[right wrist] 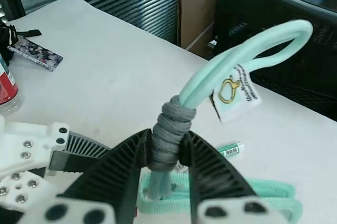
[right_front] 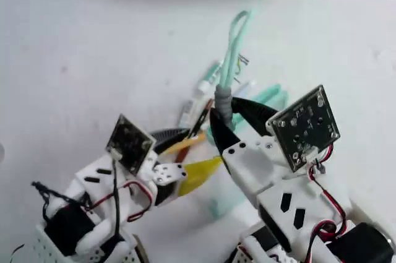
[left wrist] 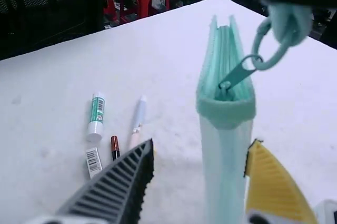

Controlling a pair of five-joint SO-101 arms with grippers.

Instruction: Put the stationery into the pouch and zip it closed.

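Just beside the pouch [left wrist: 225, 112], slim plastic pens [left wrist: 138, 118] lay loose, not yet loaded. The left gripper [left wrist: 202, 151] stood with ribbed jaws apart astride the soft mint body and needed to close to anchor it. The right gripper [right wrist: 168, 142] was clamped on the grey cord wrap [right wrist: 169, 124] of the pull loop [right wrist: 247, 50]; a pull straight along the zip was advisable.
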